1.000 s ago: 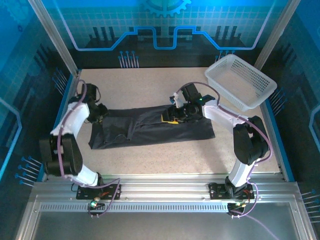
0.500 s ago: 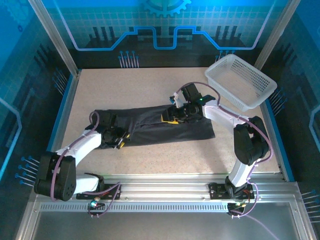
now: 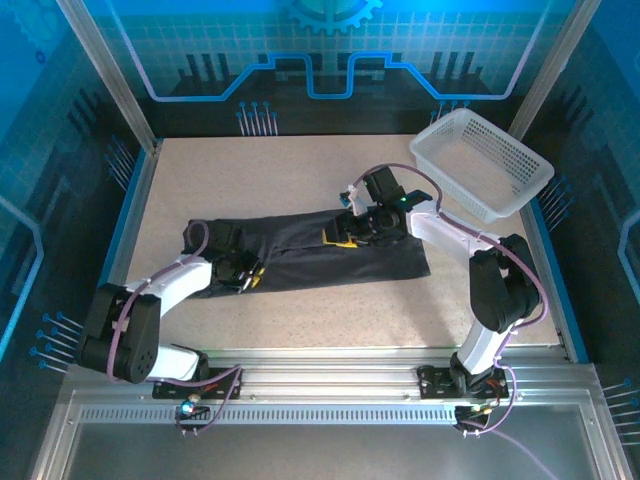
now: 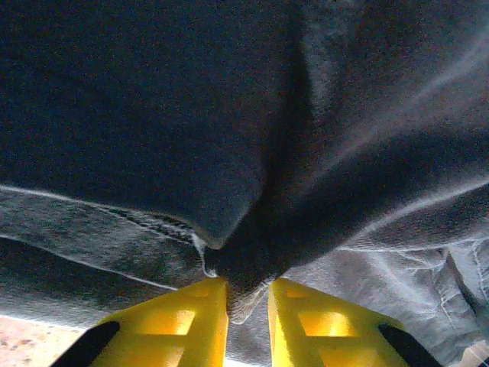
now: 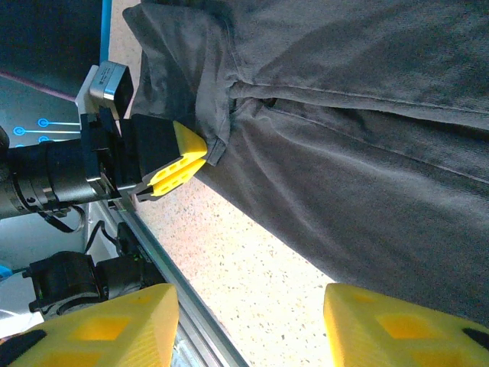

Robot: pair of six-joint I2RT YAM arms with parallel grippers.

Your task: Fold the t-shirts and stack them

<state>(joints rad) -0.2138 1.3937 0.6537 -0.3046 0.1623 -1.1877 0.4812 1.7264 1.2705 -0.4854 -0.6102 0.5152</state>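
Across the middle of the table (image 3: 300,165), lengthwise from left to right: t-shirt (image 3: 310,250). At the t-shirt's near left corner: left gripper (image 3: 246,274), low on the table, a fold of the t-shirt's edge between its jaws. Over the t-shirt's middle, nearer its far edge: right gripper (image 3: 352,232), above the cloth, facing the t-shirt's left end. Behind and to the right of the t-shirt, well apart from it, at the table's far right corner: basket (image 3: 480,165).
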